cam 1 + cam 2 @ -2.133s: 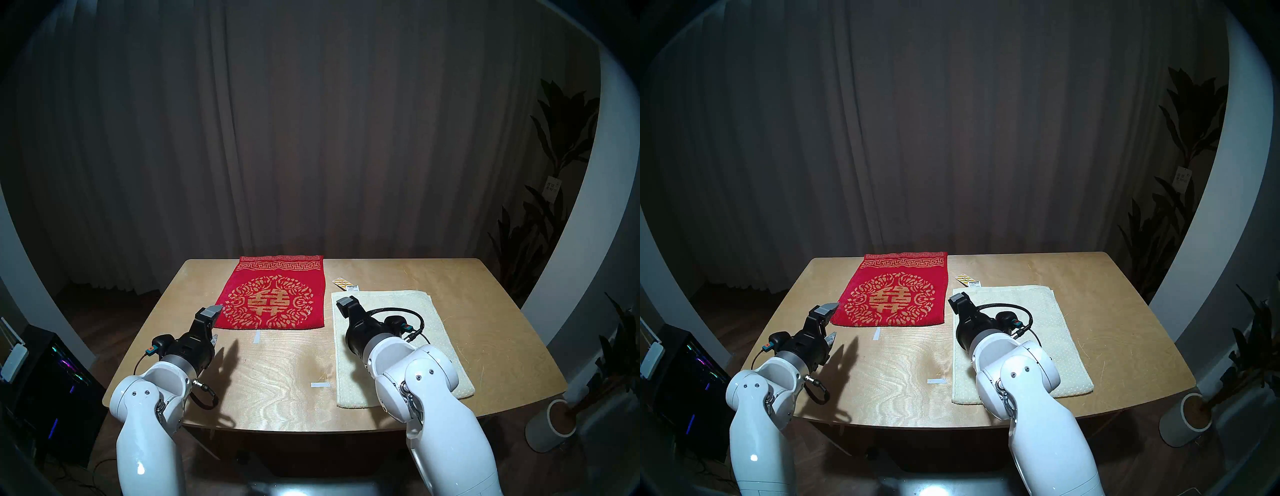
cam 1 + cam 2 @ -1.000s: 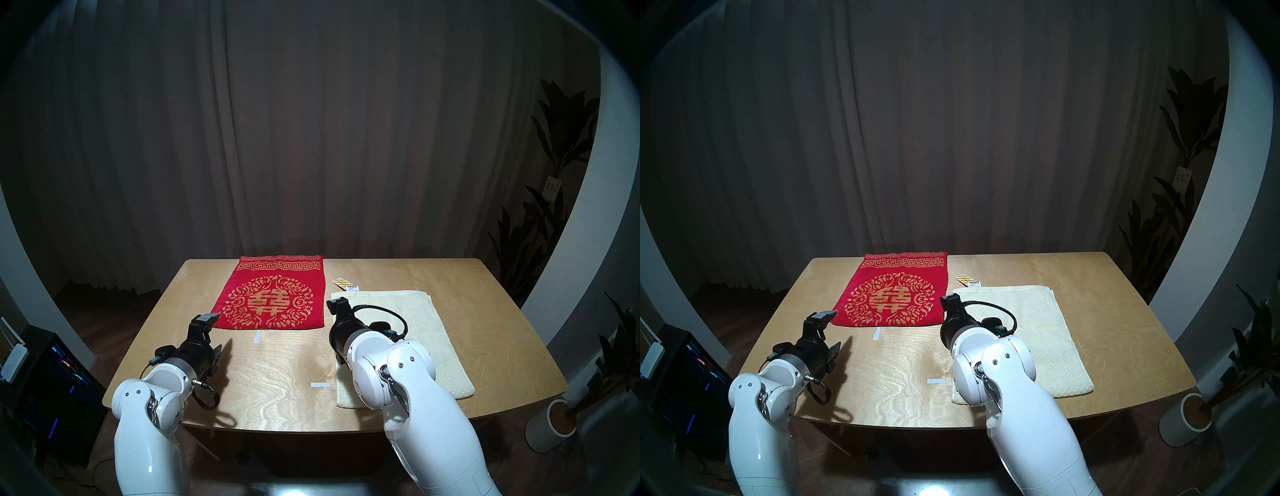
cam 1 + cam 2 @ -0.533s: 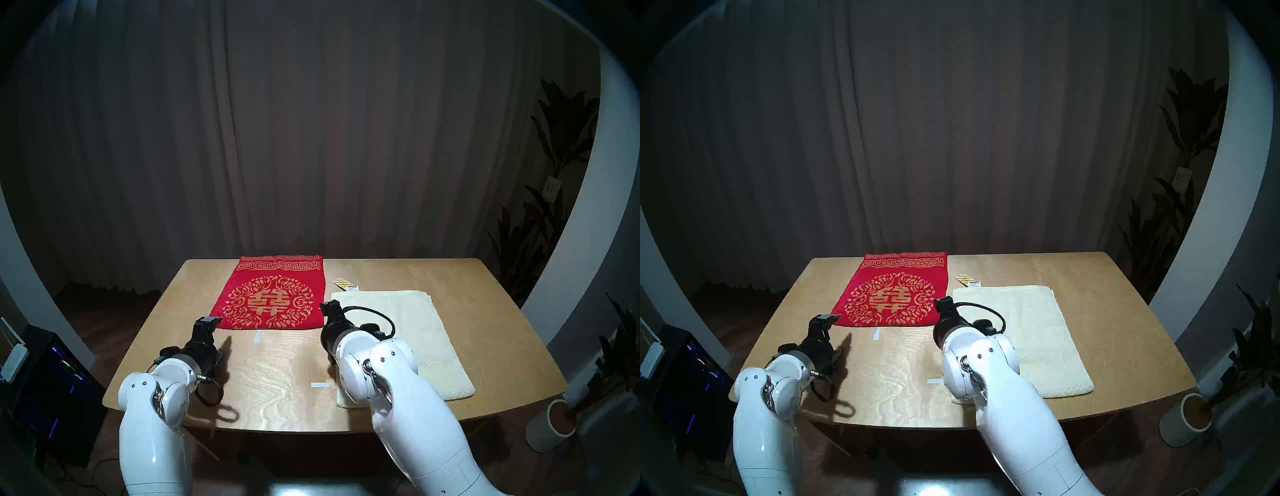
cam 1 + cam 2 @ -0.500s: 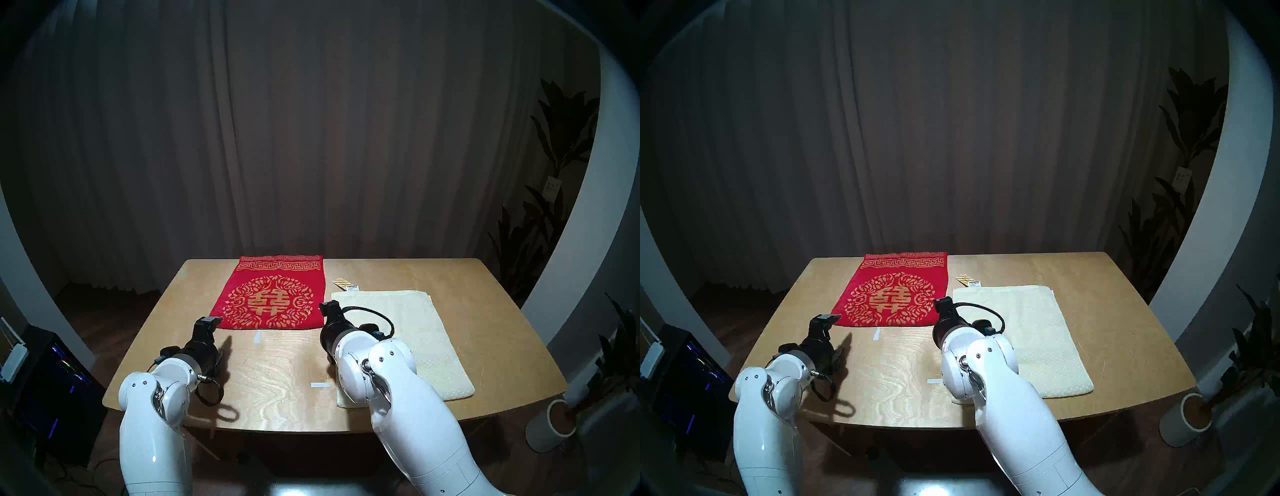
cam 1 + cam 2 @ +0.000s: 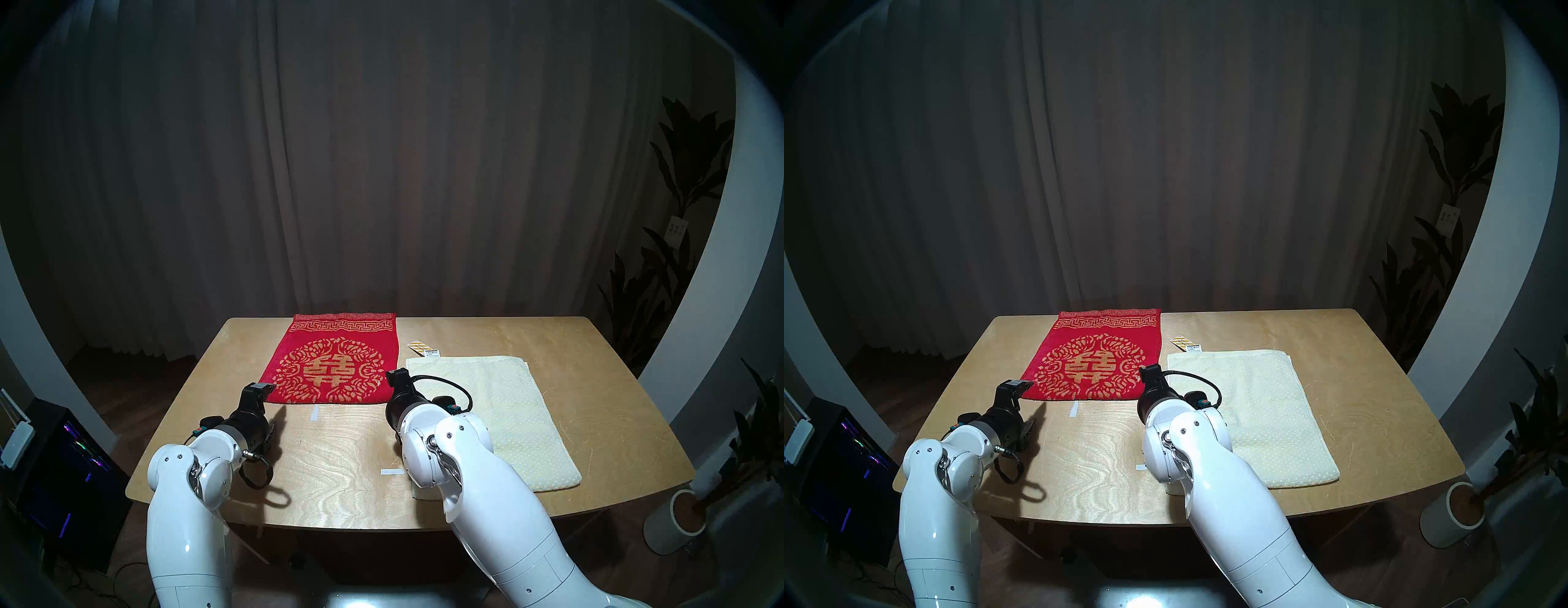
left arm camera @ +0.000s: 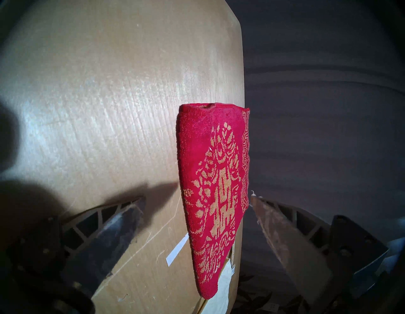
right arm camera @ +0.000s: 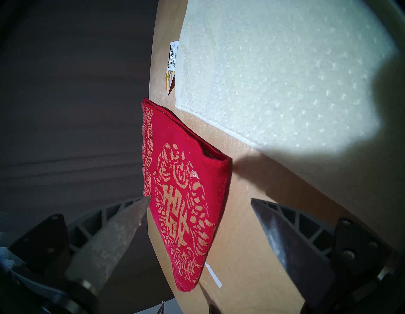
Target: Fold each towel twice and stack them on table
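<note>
Two end effectors, head view: the left end effector [image 5: 266, 406] stands spread wide and holds nothing, poised above the near left corner of the red towel [image 5: 333, 363]; the right end effector [image 5: 396, 378] shows only its upper finger, above that towel's near right corner.
Red towel, head view: gold round emblem and key border, flat, its far edge at the far edge of the counter [image 5: 339, 458].
Cream towel, head view: the cream towel [image 5: 500, 407] is dotted, flat, on the counter's right half, just beside the red one, the right arm over its near left corner.
Tag, head view: a striped paper tag [image 5: 423, 347] lies at the cream towel's far left corner.
Left wrist view: the left end effector [image 6: 197, 202] has its fingers far apart, empty; the red towel [image 6: 217, 193] lies ahead between them, not touched; a white tape mark [image 6: 177, 250] lies near its edge.
Right wrist view: the right end effector [image 7: 200, 204] is spread wide, empty; the red towel [image 7: 186, 197] lies between the fingers, apart from them; the cream towel [image 7: 274, 72] lies beyond.
</note>
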